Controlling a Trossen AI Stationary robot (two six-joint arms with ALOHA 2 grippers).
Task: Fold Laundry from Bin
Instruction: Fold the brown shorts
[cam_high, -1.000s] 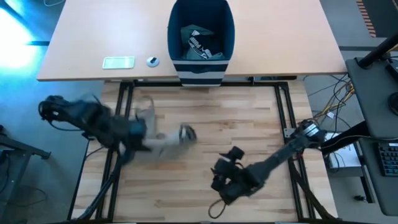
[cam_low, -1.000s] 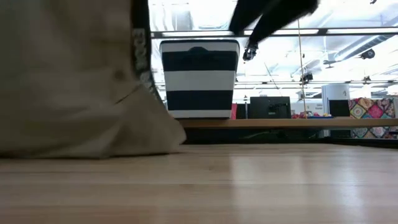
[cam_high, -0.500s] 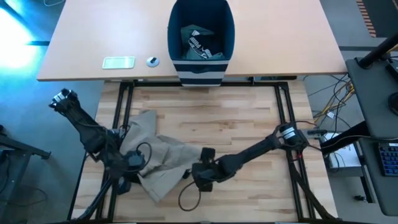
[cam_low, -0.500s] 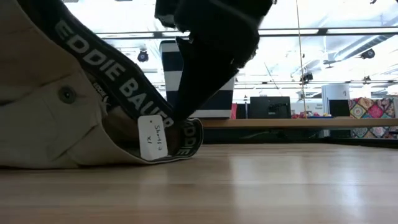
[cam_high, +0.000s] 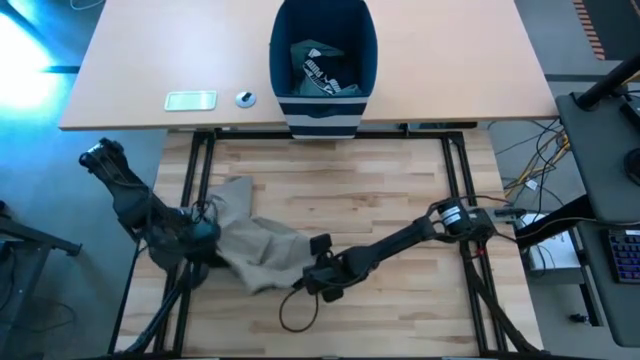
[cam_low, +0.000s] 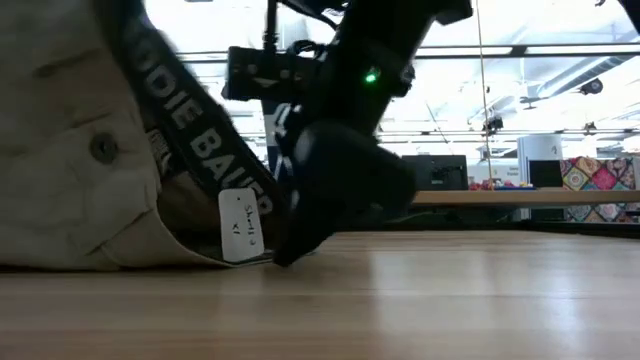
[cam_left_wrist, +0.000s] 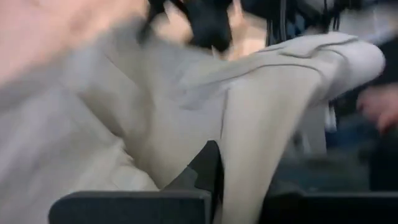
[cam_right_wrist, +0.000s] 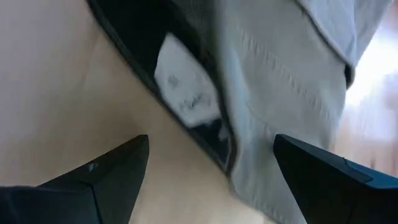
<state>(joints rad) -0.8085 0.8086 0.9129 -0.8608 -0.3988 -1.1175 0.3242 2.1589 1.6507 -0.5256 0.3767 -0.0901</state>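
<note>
Beige garment (cam_high: 250, 248) lies crumpled on the near, left part of the wooden bench (cam_high: 400, 190), close to the low camera. The left gripper (cam_high: 200, 232) sits at the cloth's left edge with its fingers closed on a fold of it; its wrist view shows the fabric bunched and running down between the fingers. The right gripper (cam_high: 318, 272) is low at the garment's right edge, fingers spread wide and holding nothing. Its wrist view shows the fingers (cam_right_wrist: 106, 171) apart, the left one over bare wood and the right one over the cloth, with the dark waistband and a white paper tag (cam_right_wrist: 186, 93) just ahead. This looks like one arm holding up part of the cloth while the other lines up to take the waistband, probably so the piece can be spread flat for folding.

The low view reveals a button, lettering along the waistband and handwriting on the tag, which suggests shorts or trousers. Only the high view shows both arms' positions, and what lies farther back: the navy bin (cam_high: 323, 60) on a separate tan table, well apart, holding more laundry including a dark item with white lettering (cam_high: 318, 70). A small white flat device (cam_high: 190, 100) rests left of the bin.
</note>
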